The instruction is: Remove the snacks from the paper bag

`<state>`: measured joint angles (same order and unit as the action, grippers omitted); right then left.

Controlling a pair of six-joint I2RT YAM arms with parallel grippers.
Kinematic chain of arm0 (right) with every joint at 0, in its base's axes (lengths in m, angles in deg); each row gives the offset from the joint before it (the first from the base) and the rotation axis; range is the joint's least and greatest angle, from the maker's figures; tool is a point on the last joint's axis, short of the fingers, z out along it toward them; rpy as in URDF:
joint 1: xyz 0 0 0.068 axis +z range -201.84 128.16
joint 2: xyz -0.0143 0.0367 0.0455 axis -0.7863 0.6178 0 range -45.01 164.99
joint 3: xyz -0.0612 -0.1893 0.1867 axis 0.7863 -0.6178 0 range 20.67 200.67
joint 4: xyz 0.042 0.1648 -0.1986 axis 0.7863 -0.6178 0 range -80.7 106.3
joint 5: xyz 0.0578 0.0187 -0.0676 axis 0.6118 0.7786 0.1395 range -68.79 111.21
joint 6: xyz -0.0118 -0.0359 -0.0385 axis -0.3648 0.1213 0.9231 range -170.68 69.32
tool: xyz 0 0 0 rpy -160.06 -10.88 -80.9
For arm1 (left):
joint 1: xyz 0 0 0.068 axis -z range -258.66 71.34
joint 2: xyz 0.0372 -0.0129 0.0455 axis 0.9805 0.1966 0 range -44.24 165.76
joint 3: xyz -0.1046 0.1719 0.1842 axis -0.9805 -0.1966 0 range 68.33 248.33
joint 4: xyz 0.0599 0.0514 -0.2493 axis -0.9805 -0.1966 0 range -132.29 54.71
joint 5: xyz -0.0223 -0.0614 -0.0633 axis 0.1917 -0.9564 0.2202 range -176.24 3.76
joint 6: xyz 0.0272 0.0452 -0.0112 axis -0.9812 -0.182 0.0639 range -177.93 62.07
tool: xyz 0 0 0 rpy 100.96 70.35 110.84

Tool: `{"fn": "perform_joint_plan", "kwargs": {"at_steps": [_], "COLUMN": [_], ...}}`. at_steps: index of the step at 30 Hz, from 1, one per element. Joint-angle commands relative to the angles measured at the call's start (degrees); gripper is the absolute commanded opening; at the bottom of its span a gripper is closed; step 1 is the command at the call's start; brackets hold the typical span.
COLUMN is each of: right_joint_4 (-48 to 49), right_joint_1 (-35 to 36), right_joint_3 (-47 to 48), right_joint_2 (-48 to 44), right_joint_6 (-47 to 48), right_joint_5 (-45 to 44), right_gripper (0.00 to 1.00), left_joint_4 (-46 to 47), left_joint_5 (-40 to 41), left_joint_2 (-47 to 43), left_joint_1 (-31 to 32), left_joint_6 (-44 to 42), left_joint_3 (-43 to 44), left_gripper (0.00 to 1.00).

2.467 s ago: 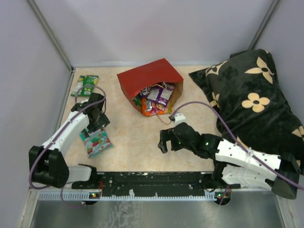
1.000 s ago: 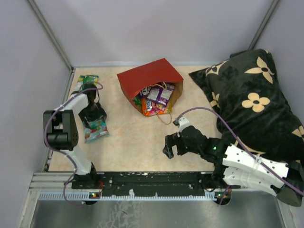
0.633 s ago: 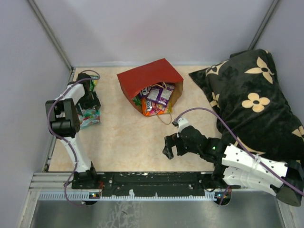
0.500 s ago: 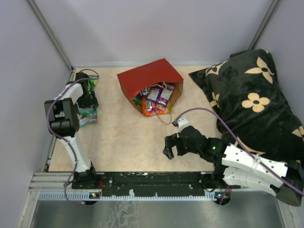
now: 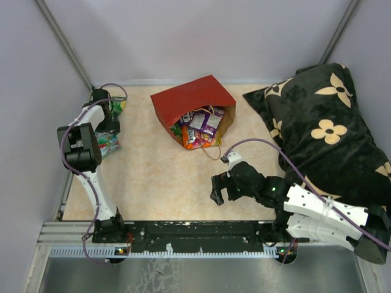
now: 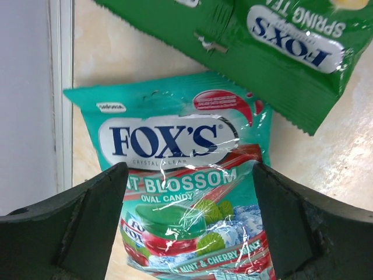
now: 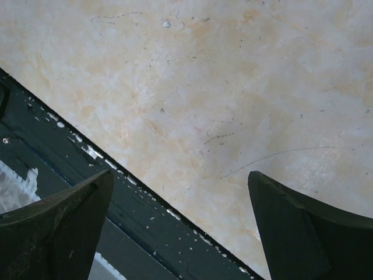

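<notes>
Snacks [image 5: 198,128]: likely light, slick, crinkly; pinch an edge.
Both wide and empty: left claw [image 6: 186,175] over a teal packet [image 6: 175,151], right claw [image 7: 180,178] well short of the bag [image 5: 192,101] holding the rest.

The teal candy packet [image 6: 186,175] carries "FOX'S" in dark blue letters on a white oval, with small "CRYSTAL CLEAR" under it. Below come "BLOSSOM" in white, the word before it partly covered, then "OVAL CANDY", and near the bottom edge "& CHERRY MINT". Its red label near the top is too small to read. The green packet [image 6: 274,52] shows, upside down, "FOX'S" on a white oval and "SPRING TEA" in white.
</notes>
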<state>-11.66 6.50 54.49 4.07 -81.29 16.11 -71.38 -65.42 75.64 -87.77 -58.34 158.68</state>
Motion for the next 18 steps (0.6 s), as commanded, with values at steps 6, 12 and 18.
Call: {"fn": "perform_joint_plan", "kwargs": {"at_steps": [6,12,18], "right_joint_4": [1.3,0.8,-1.2], "right_joint_1": [-0.5,-0.5,-0.5], "right_joint_3": [3.4,4.7,3.4], "right_joint_2": [1.5,1.8,-1.6], "right_joint_6": [0.4,0.2,-0.6], "right_joint_5": [0.6,1.1,-0.1], "right_gripper": [0.99,0.99,0.99], "left_joint_4": [11.9,15.9,14.9], "left_joint_5": [-3.4,-9.3,-6.0], "left_joint_2": [1.1,-4.8,-9.2], "left_joint_1": [0.3,1.9,4.2], "left_joint_6": [-12.4,-12.7,-11.0], "left_joint_3": [-6.2,-12.1,-14.2], "left_gripper": [0.94,0.93,0.95]}}
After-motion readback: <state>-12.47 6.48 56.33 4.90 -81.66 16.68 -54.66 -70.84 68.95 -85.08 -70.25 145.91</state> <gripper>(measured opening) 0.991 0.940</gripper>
